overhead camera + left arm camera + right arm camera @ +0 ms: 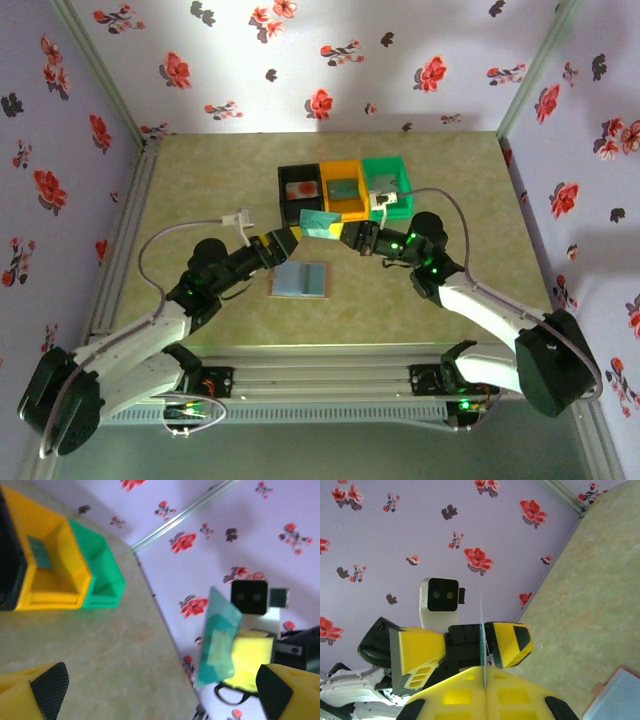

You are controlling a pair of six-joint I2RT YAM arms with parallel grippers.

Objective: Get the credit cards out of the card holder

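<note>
A teal credit card (pixel 320 223) hangs in the air between the two grippers, above the table. My right gripper (pixel 485 676) is shut on its near edge, and the card (pixel 482 625) shows edge-on there. My left gripper (pixel 291 240) is open, its jaws just short of the card's other end. In the left wrist view the card (pixel 217 640) stands close to the right finger (pixel 275 692), apart from the left finger (pixel 47 690). The card holder (pixel 300 280) lies open and flat on the table below, pale blue panels up, also at the corner of the right wrist view (pixel 615 695).
Three bins stand in a row behind the grippers: black (pixel 300 172), orange (pixel 343 205) and green (pixel 400 178). The black and orange ones each hold a card. Floral walls close in the table on three sides.
</note>
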